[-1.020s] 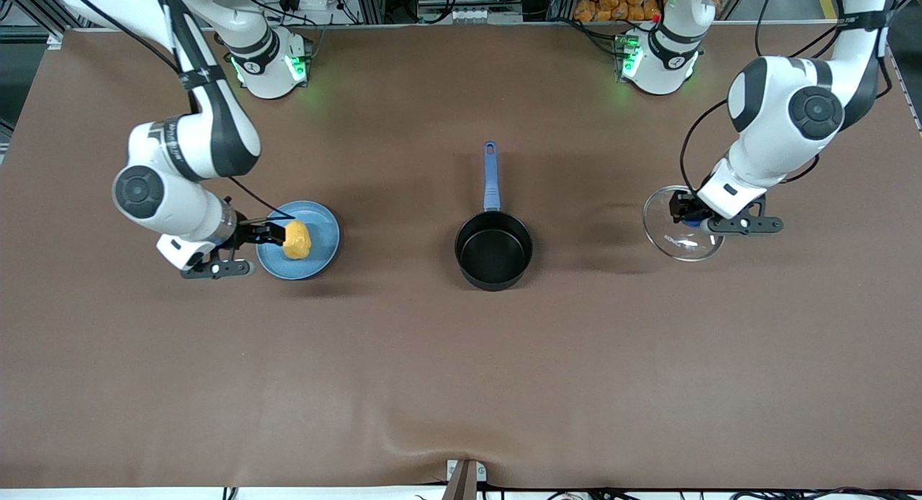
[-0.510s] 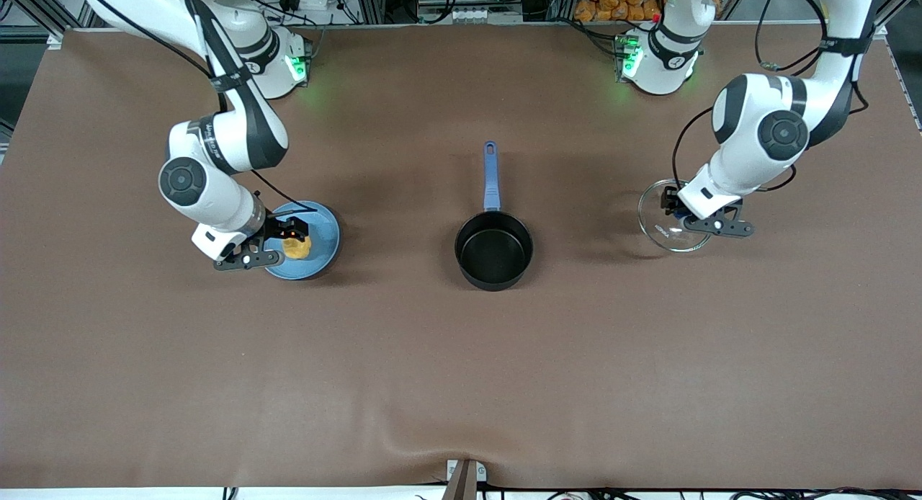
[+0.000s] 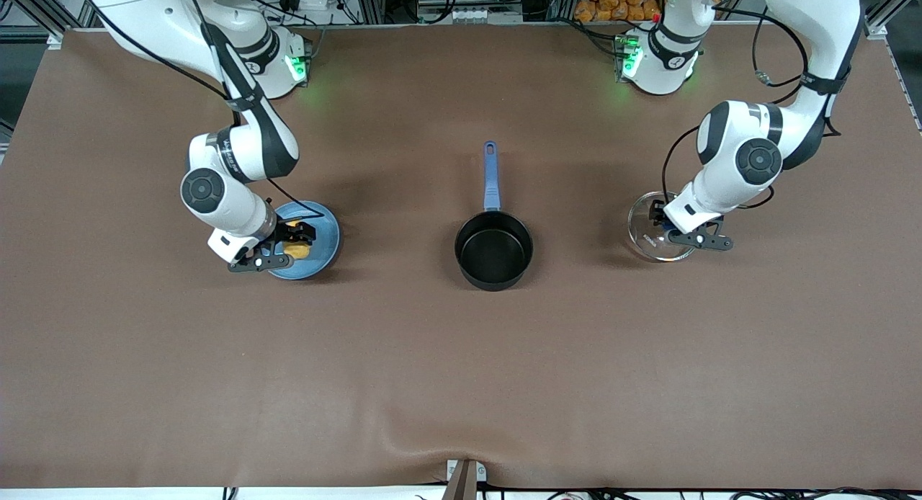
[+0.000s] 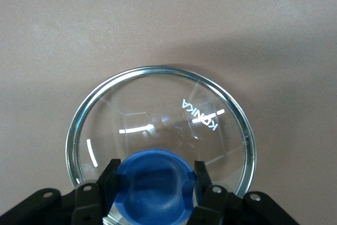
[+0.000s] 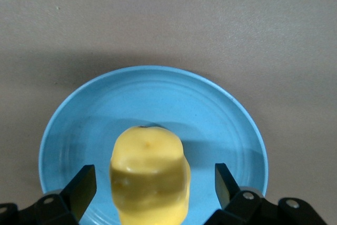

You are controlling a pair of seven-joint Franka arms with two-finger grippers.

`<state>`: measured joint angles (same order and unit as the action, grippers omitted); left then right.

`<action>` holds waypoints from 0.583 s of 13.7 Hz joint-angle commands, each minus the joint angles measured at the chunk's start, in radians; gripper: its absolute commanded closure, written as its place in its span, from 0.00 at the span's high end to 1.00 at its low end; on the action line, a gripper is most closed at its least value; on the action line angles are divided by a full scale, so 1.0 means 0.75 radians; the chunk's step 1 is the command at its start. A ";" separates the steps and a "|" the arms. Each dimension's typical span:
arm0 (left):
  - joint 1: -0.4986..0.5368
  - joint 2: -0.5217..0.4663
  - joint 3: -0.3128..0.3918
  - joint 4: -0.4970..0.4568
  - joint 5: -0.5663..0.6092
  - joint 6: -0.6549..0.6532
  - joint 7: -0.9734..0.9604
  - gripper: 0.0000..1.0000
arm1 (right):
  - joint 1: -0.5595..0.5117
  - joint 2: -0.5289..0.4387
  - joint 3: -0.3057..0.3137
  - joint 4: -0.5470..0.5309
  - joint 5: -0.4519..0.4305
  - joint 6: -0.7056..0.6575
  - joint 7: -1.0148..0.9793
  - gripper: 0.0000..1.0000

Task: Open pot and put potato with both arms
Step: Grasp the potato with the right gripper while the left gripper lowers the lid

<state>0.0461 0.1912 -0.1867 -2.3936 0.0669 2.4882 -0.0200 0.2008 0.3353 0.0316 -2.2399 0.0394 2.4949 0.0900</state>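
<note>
Cataloguing: one moment of a two-arm job, lid already off, potato not yet in the pot.

Pot (image 3: 494,251): sitting uncovered at mid-table, well apart from both grippers; its mouth is facing up and looking empty, so it is ready to receive.

Pot handle (image 3: 490,176): running straight away from the front camera toward the robots' bases; this is giving the pot's long axis, and it is leaving both flanks free for an arm to come in.

Glass lid (image 4: 160,140): lying toward the left arm's end of the table, knob up; whether it is resting fully on the cloth I cannot tell.

Left gripper (image 4: 155,183): clamping its jaws on the lid's blue knob (image 4: 155,175), holding the lid clear of the pot so the opening stays free.

Plate (image 5: 152,104): light blue, lying flat toward the right arm's end of the table, serving as the potato's stand.

Potato (image 5: 150,177): sitting on the plate; in the right wrist view its long axis is lying along the gripper's reach, with the narrower width across the gap.

Right gripper (image 5: 152,188): standing low over the plate with jaws apart, one finger on each side of the potato, neither visibly touching it.

Judgement: the gripper is probably bracketing the potato so that closing takes it across its narrow width.
</note>
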 commanded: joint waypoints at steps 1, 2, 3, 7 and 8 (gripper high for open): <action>-0.006 -0.012 0.010 0.011 0.027 0.012 0.014 0.87 | 0.006 0.011 -0.001 -0.036 0.019 0.077 -0.010 1.00; -0.006 -0.014 0.010 0.013 0.027 0.012 0.012 0.88 | 0.006 0.011 -0.001 -0.039 0.021 0.075 -0.010 0.99; -0.006 -0.016 0.010 0.019 0.027 0.012 0.012 0.89 | 0.006 0.009 -0.001 -0.039 0.021 0.063 -0.008 0.86; -0.006 -0.099 0.010 0.058 0.025 -0.051 -0.008 0.98 | 0.019 -0.011 0.003 -0.016 0.021 -0.035 -0.001 0.00; -0.008 -0.148 0.010 0.105 0.021 -0.146 -0.008 1.00 | 0.019 -0.017 0.003 -0.006 0.021 -0.038 -0.003 0.00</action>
<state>0.0461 0.1659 -0.1858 -2.3482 0.0670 2.4763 -0.0199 0.2042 0.3451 0.0336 -2.2427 0.0394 2.4823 0.0915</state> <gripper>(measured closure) 0.026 0.388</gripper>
